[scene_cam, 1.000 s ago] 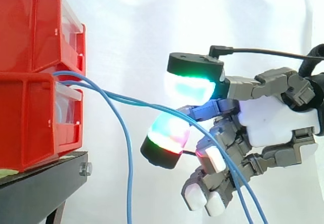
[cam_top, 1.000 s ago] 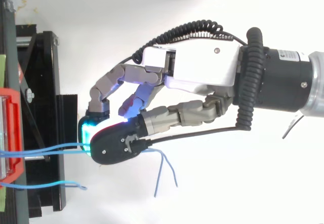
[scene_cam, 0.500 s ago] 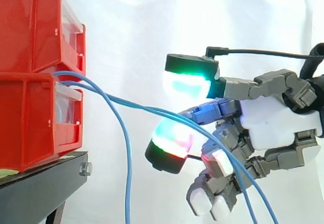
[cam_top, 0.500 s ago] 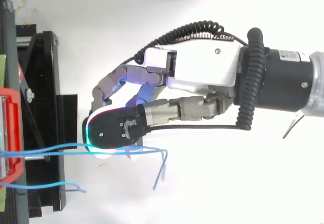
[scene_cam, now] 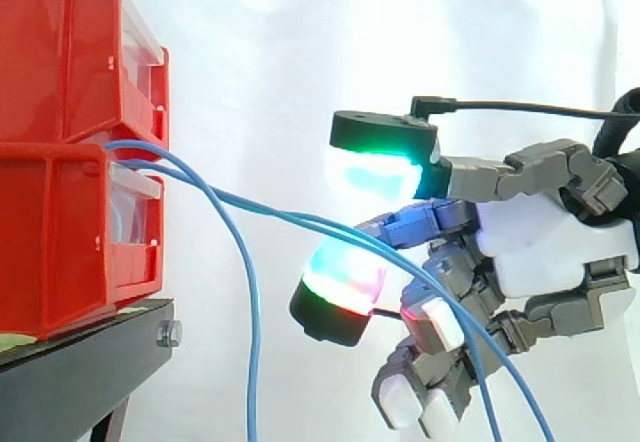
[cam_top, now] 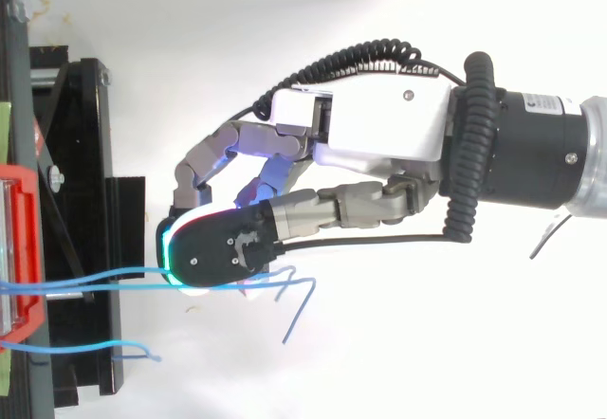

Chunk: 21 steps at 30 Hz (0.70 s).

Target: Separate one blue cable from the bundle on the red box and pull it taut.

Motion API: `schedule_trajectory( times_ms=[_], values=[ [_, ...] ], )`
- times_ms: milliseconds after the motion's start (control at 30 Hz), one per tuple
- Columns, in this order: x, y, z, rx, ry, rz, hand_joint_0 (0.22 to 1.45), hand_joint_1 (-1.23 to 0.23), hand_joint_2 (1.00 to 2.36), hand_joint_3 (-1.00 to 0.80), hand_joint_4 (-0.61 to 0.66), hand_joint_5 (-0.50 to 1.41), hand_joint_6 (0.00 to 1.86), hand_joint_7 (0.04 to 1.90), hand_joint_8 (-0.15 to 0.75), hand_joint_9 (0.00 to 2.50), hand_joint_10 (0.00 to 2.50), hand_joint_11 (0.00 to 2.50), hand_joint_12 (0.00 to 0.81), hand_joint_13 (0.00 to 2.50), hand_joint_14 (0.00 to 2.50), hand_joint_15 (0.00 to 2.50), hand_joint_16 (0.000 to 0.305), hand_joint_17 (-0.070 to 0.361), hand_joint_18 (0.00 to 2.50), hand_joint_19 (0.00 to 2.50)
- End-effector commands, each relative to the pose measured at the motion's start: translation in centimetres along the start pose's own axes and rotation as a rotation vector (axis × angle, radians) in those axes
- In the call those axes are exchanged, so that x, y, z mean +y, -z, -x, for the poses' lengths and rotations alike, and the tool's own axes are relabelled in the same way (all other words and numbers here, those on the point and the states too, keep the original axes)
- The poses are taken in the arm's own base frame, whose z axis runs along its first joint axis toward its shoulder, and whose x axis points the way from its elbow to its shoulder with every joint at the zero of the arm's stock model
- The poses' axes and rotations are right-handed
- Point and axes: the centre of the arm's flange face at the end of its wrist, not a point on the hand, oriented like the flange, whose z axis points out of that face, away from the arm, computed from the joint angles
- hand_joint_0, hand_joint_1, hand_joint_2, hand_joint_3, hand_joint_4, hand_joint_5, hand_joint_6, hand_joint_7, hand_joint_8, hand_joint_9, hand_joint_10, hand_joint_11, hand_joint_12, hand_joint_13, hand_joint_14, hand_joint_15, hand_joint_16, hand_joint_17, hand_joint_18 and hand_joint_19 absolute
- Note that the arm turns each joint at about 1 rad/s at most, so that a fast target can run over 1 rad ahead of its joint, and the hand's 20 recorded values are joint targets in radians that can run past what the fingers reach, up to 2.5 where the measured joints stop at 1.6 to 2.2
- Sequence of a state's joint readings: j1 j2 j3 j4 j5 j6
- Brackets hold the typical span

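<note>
Two blue cables [scene_cam: 262, 205] aslant from red box [scene_cam: 60, 222] down-right through robot hand [scene_cam: 545, 247]; grip on them unclear.

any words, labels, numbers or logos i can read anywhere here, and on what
No text can be read in either view.
A small pale mark on the black round wrist housing: too small to read.
The red plastic bins: no print on the faces that show.
The white palm shell of the hand: no print seen.
</note>
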<state>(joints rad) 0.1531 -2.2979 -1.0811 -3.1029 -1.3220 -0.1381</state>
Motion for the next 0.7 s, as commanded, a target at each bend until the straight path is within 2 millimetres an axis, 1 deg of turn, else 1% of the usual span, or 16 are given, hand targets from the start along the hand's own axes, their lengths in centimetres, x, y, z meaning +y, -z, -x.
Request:
schedule_trajectory(
  times_ms=[0, 233, 333, 400, 533, 667],
  values=[
    [-0.02, 0.01, -0.03, 0.001, 0.000, -0.001, 0.53, -0.38, 1.00, -0.50, 0.06, -0.10, 0.83, 0.91, 0.220, 1.24, 0.02, 0.57, 0.330, 0.90, 0.02, 0.46, 0.046, 0.103, 0.73, 0.56],
    [-0.02, 0.01, -0.03, 0.001, 0.000, -0.001, 0.48, -0.46, 1.00, -0.50, 0.08, -0.10, 0.83, 0.90, 0.230, 1.24, 0.02, 0.55, 0.347, 0.92, 0.02, 0.45, 0.049, 0.111, 0.76, 0.54],
    [-0.02, 0.01, -0.03, 0.001, 0.000, -0.001, 0.47, -0.55, 1.00, -0.50, 0.09, -0.10, 0.83, 0.90, 0.238, 1.25, 0.02, 0.55, 0.348, 0.92, 0.02, 0.45, 0.050, 0.112, 0.78, 0.53],
    [-0.02, 0.01, -0.03, 0.001, 0.000, -0.001, 0.47, -0.62, 1.00, -0.50, 0.09, -0.10, 0.83, 0.91, 0.227, 1.24, 0.02, 0.55, 0.341, 0.92, 0.02, 0.45, 0.049, 0.110, 0.77, 0.52],
    [-0.04, 0.00, 0.09, -0.001, -0.002, -0.001, 0.52, -0.75, 1.00, -0.50, 0.07, -0.11, 0.85, 0.91, 0.211, 1.20, 0.02, 0.59, 0.323, 0.90, 0.02, 0.45, 0.045, 0.101, 0.75, 0.53],
    [-0.02, 0.01, -0.03, 0.001, 0.000, -0.001, 0.59, -0.82, 1.00, -0.50, 0.05, -0.12, 0.87, 0.92, 0.192, 1.15, 0.02, 0.59, 0.310, 0.88, 0.02, 0.45, 0.041, 0.093, 0.73, 0.53]
  ],
)
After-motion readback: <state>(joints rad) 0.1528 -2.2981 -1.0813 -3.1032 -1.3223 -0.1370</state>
